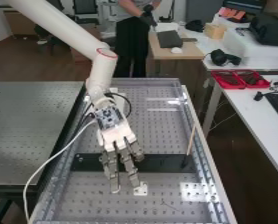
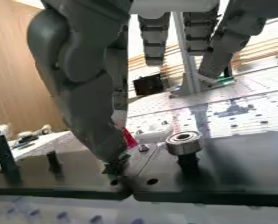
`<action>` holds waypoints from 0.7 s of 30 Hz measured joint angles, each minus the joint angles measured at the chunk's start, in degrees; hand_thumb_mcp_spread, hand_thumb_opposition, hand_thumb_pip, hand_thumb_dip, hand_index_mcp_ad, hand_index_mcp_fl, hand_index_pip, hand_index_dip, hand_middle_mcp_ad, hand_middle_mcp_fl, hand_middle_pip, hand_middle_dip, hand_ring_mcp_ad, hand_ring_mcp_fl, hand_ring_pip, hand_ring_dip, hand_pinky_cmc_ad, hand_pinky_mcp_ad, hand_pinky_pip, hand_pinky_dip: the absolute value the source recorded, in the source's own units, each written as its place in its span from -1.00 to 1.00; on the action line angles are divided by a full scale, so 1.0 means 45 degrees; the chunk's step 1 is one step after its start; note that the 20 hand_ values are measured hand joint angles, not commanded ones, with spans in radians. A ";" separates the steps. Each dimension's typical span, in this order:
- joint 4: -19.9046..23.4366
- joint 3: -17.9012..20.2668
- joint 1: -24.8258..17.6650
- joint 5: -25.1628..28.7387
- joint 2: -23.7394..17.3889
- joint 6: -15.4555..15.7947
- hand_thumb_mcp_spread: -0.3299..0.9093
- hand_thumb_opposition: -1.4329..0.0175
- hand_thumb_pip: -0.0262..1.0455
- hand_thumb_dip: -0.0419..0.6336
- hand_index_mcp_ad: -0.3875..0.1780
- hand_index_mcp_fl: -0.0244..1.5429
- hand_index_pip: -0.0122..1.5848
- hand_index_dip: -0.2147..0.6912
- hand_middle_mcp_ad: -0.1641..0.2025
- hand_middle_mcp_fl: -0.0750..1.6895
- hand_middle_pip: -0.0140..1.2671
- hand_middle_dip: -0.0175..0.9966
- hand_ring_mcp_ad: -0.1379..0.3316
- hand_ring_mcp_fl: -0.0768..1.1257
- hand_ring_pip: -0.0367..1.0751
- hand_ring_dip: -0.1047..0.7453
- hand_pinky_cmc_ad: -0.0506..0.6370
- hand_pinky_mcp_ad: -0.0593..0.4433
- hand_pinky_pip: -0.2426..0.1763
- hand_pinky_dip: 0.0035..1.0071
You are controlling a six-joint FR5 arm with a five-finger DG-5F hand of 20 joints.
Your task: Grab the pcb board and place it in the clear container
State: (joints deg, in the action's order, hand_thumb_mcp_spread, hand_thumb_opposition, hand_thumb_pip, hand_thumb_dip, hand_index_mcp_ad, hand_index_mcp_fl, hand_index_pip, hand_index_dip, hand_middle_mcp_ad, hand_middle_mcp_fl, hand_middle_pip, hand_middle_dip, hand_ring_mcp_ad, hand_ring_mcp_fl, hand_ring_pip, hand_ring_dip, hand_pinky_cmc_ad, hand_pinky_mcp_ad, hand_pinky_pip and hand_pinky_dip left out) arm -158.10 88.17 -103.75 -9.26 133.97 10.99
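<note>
From here, the hand hangs over the dark plate, its fingers apart and seemingly gripping nothing. Just beside the fingertips lies a small pale piece; whether that's the pcb board, I can't tell. Farther right is a slender stick. I can't make out the clear container for certain. Grabbing and placing both look left to do.

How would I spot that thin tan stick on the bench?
Find the perforated metal bench beneath the robot's hand, then the dark bar crossing it. In the high view, the stick slants near the bar's right end. Unlike the bar, it is slender and tan with a dark lower end.
</note>
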 joint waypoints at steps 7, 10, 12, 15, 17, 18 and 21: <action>0.0695 0.0260 0.0006 0.0024 -0.0229 0.0559 0.49 -0.37 0.14 -0.09 0.01 -0.39 0.94 -0.12 0.40 -0.91 -0.77 -0.75 0.67 -0.91 -0.79 -0.70 0.11 -0.09 -0.04 -0.02; 0.1023 0.0360 0.0001 0.0037 -0.0327 0.0837 0.49 -0.37 0.14 -0.09 0.01 -0.39 0.94 -0.13 0.40 -0.91 -0.77 -0.75 0.67 -0.91 -0.79 -0.70 0.11 -0.09 -0.04 -0.02; 0.1072 0.0400 0.0000 0.0040 -0.0364 0.0871 0.49 -0.37 0.14 -0.09 0.01 -0.39 0.94 -0.13 0.40 -0.91 -0.77 -0.75 0.67 -0.91 -0.79 -0.70 0.11 -0.09 -0.04 -0.02; 0.1408 0.0515 -0.0005 0.0040 -0.0455 0.1124 0.49 -0.37 0.14 -0.09 0.01 -0.39 0.94 -0.13 0.40 -0.91 -0.77 -0.75 0.67 -0.91 -0.79 -0.70 0.11 -0.08 -0.04 -0.02; 0.1839 0.0639 -0.0011 0.0038 -0.0555 0.1513 0.49 -0.37 0.14 -0.09 0.01 -0.39 0.94 -0.12 0.40 -0.91 -0.77 -0.75 0.67 -0.91 -0.79 -0.70 0.11 -0.09 -0.04 -0.02; 0.2283 0.0772 -0.0020 0.0035 -0.0658 0.1905 0.49 -0.37 0.14 -0.09 0.01 -0.39 0.94 -0.12 0.40 -0.91 -0.77 -0.75 0.67 -0.91 -0.79 -0.70 0.11 -0.09 -0.04 -0.02; 0.3599 0.1139 -0.0053 0.0011 -0.0949 0.3065 0.49 -0.37 0.14 -0.09 0.01 -0.39 0.94 -0.13 0.40 -0.91 -0.77 -0.75 0.67 -0.91 -0.79 -0.70 0.11 -0.09 -0.04 -0.01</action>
State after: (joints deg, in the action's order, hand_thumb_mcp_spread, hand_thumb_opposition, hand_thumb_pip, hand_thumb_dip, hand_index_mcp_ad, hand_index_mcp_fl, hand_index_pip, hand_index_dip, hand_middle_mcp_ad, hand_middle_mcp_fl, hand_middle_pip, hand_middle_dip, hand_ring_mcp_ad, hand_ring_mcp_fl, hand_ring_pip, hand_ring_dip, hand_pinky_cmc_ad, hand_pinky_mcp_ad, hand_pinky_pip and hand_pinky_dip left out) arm -141.90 93.29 -103.99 -9.21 129.70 24.78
